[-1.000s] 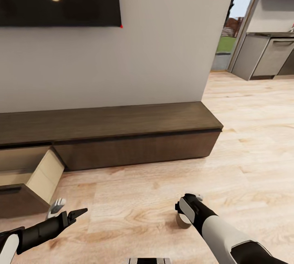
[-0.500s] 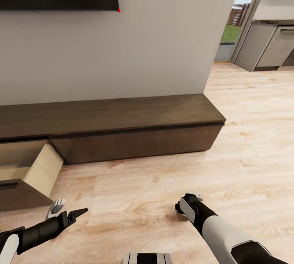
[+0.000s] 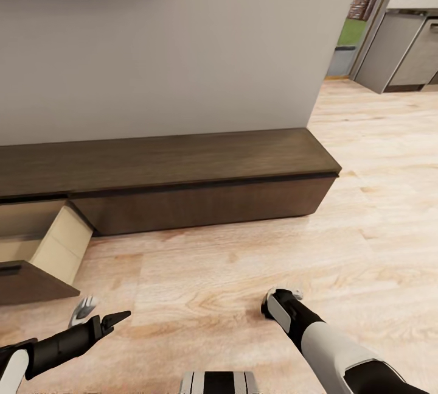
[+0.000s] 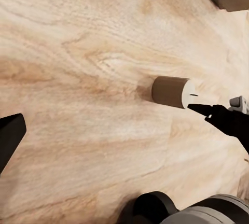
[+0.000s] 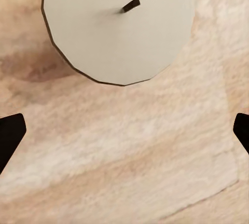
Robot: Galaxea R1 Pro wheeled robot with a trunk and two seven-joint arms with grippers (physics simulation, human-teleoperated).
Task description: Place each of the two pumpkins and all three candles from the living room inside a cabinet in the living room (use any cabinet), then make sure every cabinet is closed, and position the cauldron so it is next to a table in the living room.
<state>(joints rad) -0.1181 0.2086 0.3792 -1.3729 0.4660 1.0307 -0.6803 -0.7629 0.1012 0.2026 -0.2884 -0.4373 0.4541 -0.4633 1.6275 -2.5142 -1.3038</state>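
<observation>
A: Pale wood-plank floor (image 3: 243, 272), grey wall, long low dark-brown wooden cabinet (image 3: 182, 181) across mid-frame. What's the right pincer (image 5: 124, 125) doing?

B: Spread wide, empty, hanging just to one side of a squat tan cylindrical candle (image 5: 118, 24) with a black wick, standing on the floor.

A: The left pincer (image 3: 115, 319)?

B: Lower left, parted, empty. The cabinet's pale-lined drawer (image 3: 36, 248) stands open at far left.

A: So, candle pickup?

B: Likely: descend, centre, close.

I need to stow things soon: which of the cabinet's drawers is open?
The leftmost drawer, pulled out and showing its pale beige side; the long drawer front beside it sits flush, closed.
</observation>
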